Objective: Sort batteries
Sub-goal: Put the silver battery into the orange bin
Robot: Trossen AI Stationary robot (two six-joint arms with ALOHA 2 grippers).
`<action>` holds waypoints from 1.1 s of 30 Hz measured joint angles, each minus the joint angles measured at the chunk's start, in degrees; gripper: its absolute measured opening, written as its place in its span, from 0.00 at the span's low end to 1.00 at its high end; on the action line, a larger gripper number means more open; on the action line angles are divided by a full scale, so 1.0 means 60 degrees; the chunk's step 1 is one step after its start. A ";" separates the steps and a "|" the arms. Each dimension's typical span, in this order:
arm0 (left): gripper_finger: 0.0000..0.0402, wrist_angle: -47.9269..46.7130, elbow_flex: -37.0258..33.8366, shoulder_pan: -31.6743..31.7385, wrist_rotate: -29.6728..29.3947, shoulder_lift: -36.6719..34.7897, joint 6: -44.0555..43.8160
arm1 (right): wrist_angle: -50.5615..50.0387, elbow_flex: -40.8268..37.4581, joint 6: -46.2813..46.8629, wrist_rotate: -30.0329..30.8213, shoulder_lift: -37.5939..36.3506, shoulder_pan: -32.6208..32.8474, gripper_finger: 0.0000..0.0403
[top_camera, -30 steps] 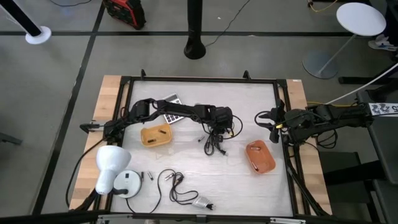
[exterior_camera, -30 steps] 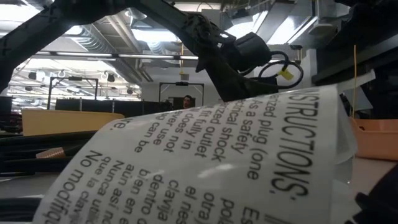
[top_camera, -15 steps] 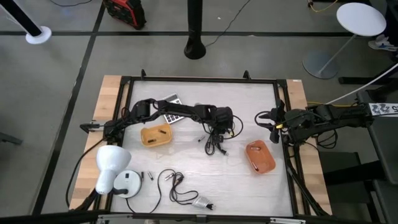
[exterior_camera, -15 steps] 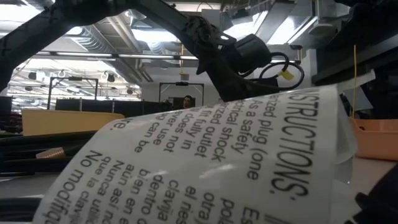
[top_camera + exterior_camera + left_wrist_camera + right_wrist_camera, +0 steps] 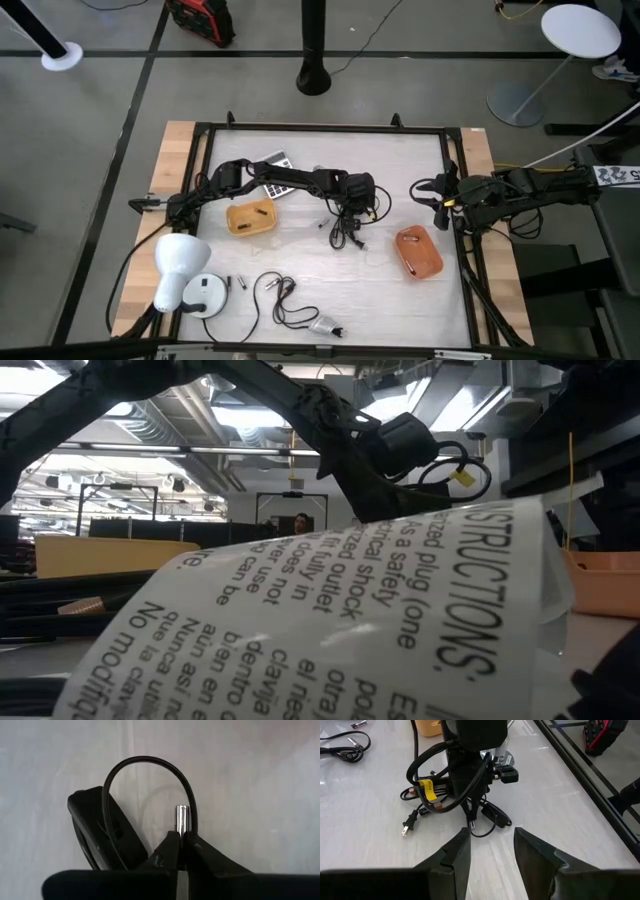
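Note:
My left gripper (image 5: 180, 836) is shut on one silvery battery (image 5: 181, 816), down among the black cable bundle (image 5: 345, 225) at the table's middle (image 5: 352, 200). A black cable loop (image 5: 145, 762) arches around the battery, with a black plug body (image 5: 100, 832) beside it. Two more tiny batteries (image 5: 236, 284) lie flat near the table's near left. A yellow tray (image 5: 250, 216) and an orange tray (image 5: 418, 251) sit on the table. My right gripper (image 5: 491, 837) waits open at the right edge (image 5: 428, 192), facing the left gripper (image 5: 472, 795). My left gripper pinches the silvery battery by its near end (image 5: 180, 831) between the two fingertips, and the far end sticks out beyond them. The fingers point down at the table from above and lie along the battery. Whether its free end touches the table, I cannot tell.
A light grey calculator (image 5: 277, 163) lies far left of centre. A white lamp (image 5: 178, 263), a round silver disc (image 5: 205, 296) and a thin coiled cable (image 5: 285, 300) sit at the near left. A printed instruction label (image 5: 330, 620) fills the low view.

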 joint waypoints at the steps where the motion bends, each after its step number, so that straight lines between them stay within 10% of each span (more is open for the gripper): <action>1: 0.04 0.0001 -0.0003 0.0000 0.0000 -0.0027 -0.0032 | 0.0000 0.0000 0.0000 0.0000 0.0000 0.0000 0.36; 33: 0.01 -0.1668 0.0325 0.0091 -0.0011 -0.0249 -0.0425 | -0.0190 -0.0004 0.0000 -0.0005 0.0002 0.0002 0.36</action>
